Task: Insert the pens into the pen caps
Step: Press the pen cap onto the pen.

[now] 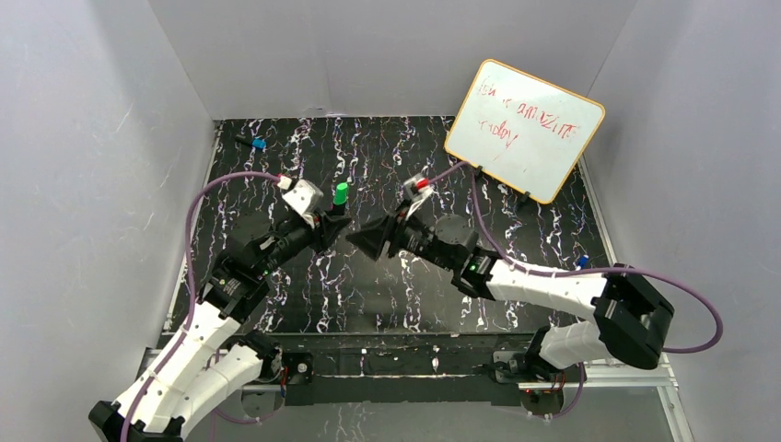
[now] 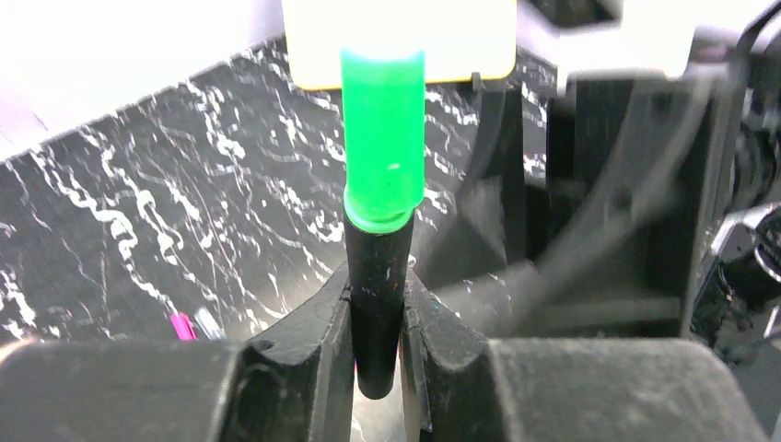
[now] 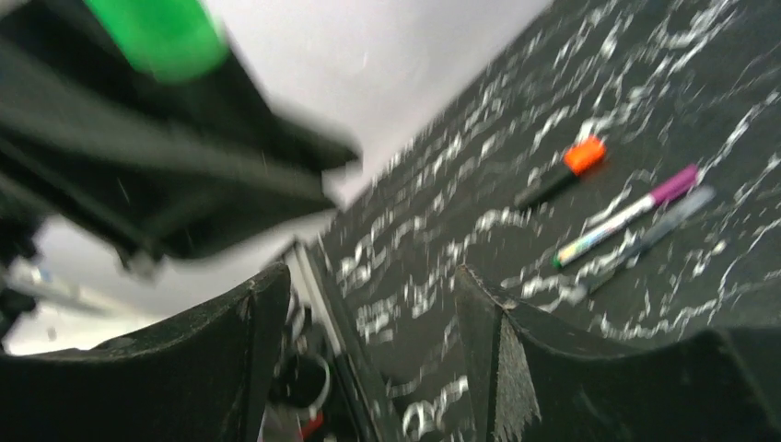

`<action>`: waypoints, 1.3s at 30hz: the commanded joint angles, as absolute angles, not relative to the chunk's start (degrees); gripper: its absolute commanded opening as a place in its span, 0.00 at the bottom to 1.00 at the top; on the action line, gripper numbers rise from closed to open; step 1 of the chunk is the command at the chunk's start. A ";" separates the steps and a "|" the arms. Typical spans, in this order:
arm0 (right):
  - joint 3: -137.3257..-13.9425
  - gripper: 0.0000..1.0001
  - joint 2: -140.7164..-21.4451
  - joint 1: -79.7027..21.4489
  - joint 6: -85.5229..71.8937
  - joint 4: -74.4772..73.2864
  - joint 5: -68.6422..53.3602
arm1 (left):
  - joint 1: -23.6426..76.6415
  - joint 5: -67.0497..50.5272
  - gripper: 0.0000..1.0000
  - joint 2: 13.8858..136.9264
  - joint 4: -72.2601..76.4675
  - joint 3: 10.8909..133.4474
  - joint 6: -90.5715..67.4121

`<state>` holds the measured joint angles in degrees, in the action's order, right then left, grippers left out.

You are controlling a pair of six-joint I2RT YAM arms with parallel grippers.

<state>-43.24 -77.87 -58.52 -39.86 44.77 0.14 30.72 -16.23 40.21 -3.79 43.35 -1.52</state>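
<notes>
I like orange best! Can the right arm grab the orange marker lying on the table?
Probably yes. The right gripper is open and empty, and the orange marker lies in the open ahead of it, with nothing on top.

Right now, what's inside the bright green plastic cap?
The end of the thick black marker pinched in the left gripper goes into the green cap. The tip itself is covered, so its colour cannot be seen.
</notes>
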 commanded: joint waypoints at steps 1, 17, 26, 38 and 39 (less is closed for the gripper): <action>-43.83 0.73 -73.86 -62.67 -27.99 27.83 -4.65 | 30.68 -16.59 0.00 38.51 6.42 42.42 -2.13; -54.49 0.75 -62.49 -61.92 10.27 12.28 4.16 | 30.72 -31.51 0.00 45.12 -4.73 43.38 -3.39; -46.27 0.76 -54.95 -63.10 36.93 12.13 8.02 | 30.67 -35.60 0.00 47.79 -10.61 47.65 -3.03; -36.49 0.77 -50.38 -65.92 47.94 23.55 -2.31 | 30.68 -41.16 0.00 51.32 -13.61 50.69 -3.32; -36.60 0.77 -50.93 -66.37 48.70 24.65 -2.44 | 30.67 -41.83 0.00 51.73 -14.06 50.71 -3.18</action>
